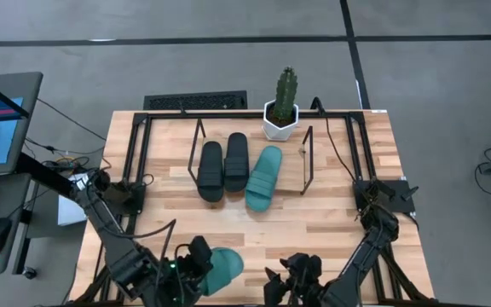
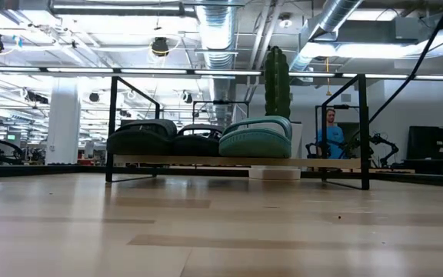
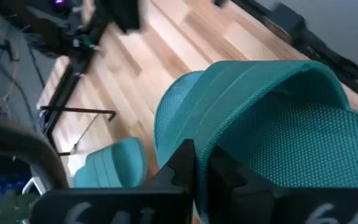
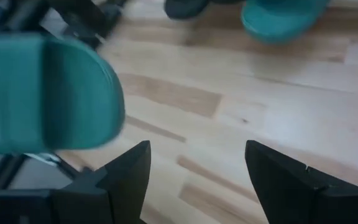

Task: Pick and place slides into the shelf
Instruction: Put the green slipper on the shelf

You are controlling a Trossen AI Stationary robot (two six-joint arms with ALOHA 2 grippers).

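Note:
The shelf, a thin black rod frame, stands at the table's far middle. Two black slides and one teal slide lie side by side on it, and they also show in the low view. My left gripper is at the near edge, shut on the second teal slide, which also shows in the right wrist view. My right gripper is open and empty, just right of that slide, above bare wood. My left gripper pinches the teal slide's wide strap at one side edge between its two fingers, one finger on either face of the strap. The slide's sole reaches away past the fingers. In the right wrist view the slide appears lifted off the table.
A potted cactus in a white pot stands just behind the shelf. A keyboard lies beyond the far edge. The thick black rig frame runs along both sides. A free slot is at the shelf's right end. A person stands far behind.

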